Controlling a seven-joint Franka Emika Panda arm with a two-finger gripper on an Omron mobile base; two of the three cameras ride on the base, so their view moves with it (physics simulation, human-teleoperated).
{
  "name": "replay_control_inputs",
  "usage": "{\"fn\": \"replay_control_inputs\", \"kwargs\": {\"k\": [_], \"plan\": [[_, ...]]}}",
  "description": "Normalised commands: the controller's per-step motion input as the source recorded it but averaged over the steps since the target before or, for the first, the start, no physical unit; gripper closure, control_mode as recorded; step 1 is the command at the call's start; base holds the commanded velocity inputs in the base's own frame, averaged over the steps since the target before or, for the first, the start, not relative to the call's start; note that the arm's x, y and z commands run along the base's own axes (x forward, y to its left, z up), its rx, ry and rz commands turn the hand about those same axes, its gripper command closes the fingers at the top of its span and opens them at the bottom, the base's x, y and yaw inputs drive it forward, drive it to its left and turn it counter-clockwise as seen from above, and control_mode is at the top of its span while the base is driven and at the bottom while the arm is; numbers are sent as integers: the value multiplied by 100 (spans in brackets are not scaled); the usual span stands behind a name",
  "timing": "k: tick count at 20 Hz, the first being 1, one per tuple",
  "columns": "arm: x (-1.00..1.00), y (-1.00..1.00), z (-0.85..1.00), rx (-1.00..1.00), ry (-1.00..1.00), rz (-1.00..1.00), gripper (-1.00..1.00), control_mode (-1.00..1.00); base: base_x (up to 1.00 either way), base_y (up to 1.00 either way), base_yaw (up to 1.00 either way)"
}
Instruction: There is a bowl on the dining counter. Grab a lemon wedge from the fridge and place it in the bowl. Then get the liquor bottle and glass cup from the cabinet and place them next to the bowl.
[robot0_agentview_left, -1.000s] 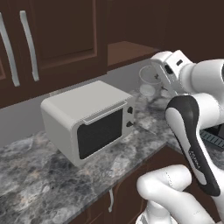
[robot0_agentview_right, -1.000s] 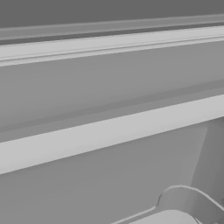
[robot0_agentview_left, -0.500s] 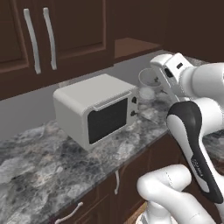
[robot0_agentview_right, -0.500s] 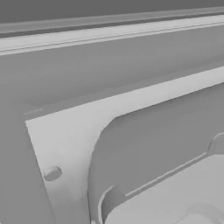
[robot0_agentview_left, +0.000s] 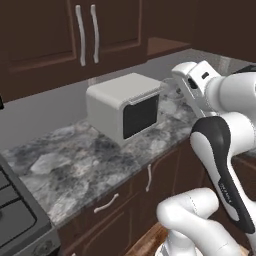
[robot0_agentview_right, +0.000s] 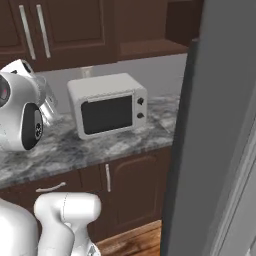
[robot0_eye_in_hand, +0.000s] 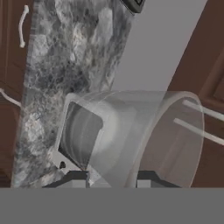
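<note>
My gripper (robot0_eye_in_hand: 111, 178) is shut on a clear glass cup (robot0_eye_in_hand: 131, 135), whose round wall rises between the two dark fingertips (robot0_eye_in_hand: 78, 177). Through the glass I see a white microwave and a granite counter. In the left base view the hand (robot0_agentview_left: 192, 82) is held high at the right, with the glass cup (robot0_agentview_left: 170, 92) faint beside it, over the counter. In the right base view the glass cup (robot0_agentview_right: 47, 102) sits at the far left, next to the white wrist. The bowl, lemon wedge and liquor bottle are out of view.
A white microwave (robot0_agentview_left: 125, 107) (robot0_agentview_right: 107, 105) stands on the granite counter (robot0_agentview_left: 75, 160). Dark cabinets with bar handles (robot0_agentview_left: 85, 30) hang above it. A stove (robot0_agentview_left: 15, 215) fills the lower left corner. The grey fridge side (robot0_agentview_right: 215, 125) stands tall at the right.
The whole picture has shifted as the base moved: the microwave slid right in the left view, and the close grey surface in the right view gave way to the counter. The cup stays gripped.
</note>
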Motion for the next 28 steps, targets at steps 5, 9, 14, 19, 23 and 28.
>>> {"fn": "replay_control_inputs", "kwargs": {"k": [5,9,14,19,23,28], "plan": [[0,0,0,0,0,0,100,100,-75,44,-4],[0,0,0,0,0,0,100,100,-85,26,-2],[0,0,0,0,0,0,100,100,-93,8,0],[0,0,0,0,0,0,100,100,-99,11,-6],[0,0,0,0,0,0,100,100,-100,39,-13],[0,0,0,0,0,0,100,100,-100,49,-26]]}}
